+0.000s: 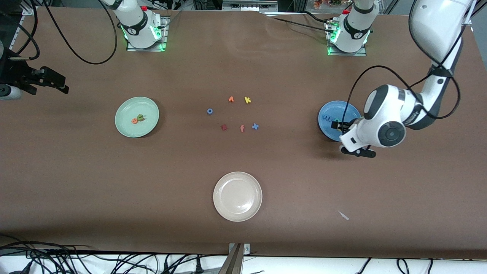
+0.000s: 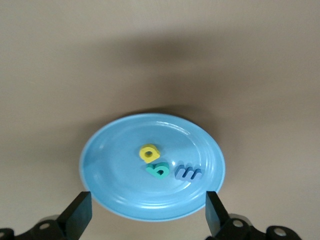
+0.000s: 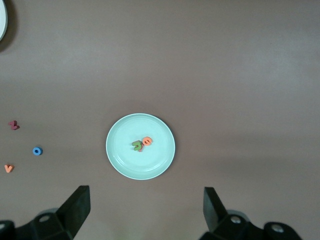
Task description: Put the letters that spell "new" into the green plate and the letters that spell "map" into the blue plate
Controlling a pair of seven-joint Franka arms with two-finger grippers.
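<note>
Cream-white plate point(image 1: 237, 196) sits untouched near the bench's front edge. Left hand point(image 1: 339, 125), fingers spread and empty, hangs over the blue plate point(image 2: 115, 160), where yellow a point(image 2: 149, 152), teal p point(image 2: 158, 171) and blue m point(image 2: 188, 173) lie clustered. Right hand point(image 3: 145, 210), also spread, waits high above the green plate point(image 3: 120, 155), which holds orange e point(image 3: 147, 141) and green n point(image 3: 136, 145); the w looks tucked beside them.

The only readable signs are foam letters themselves. In the blue plate point(image 2: 107, 165) lies an m point(image 2: 188, 173). On the desk point(image 1: 114, 182) lie a blue o point(image 1: 209, 111), yellow k point(image 1: 247, 99), orange f point(image 1: 242, 128) and blue x point(image 1: 255, 126).
</note>
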